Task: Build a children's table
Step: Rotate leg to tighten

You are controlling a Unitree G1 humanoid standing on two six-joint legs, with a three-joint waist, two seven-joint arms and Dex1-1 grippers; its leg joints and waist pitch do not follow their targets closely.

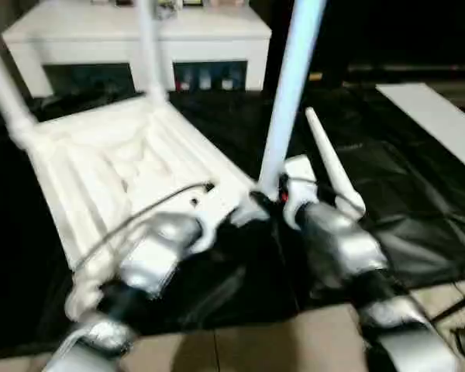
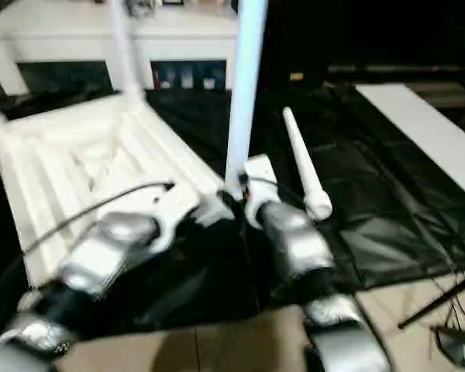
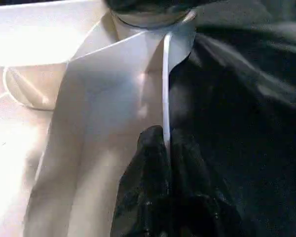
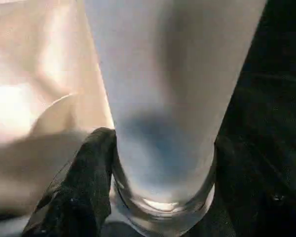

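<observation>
Right wrist view: right tool point(image 4: 160, 197) grips upright leg point(image 4: 167, 89) base. Left tool point(image 3: 163, 148) closed on tabletop point(image 1: 116, 170) rim. Loose leg point(image 1: 333, 167) just beside right tool on black sheet point(image 1: 403, 194); white cabinet point(image 1: 139, 39) beyond. No writing legible.

three upright legs point(image 1: 291, 93) rose from the upturned top point(image 1: 116, 170), blocking passage at its corners. a loose leg point(image 1: 329, 159) lay just right on the black sheet point(image 1: 403, 201); farther right stood open.
</observation>
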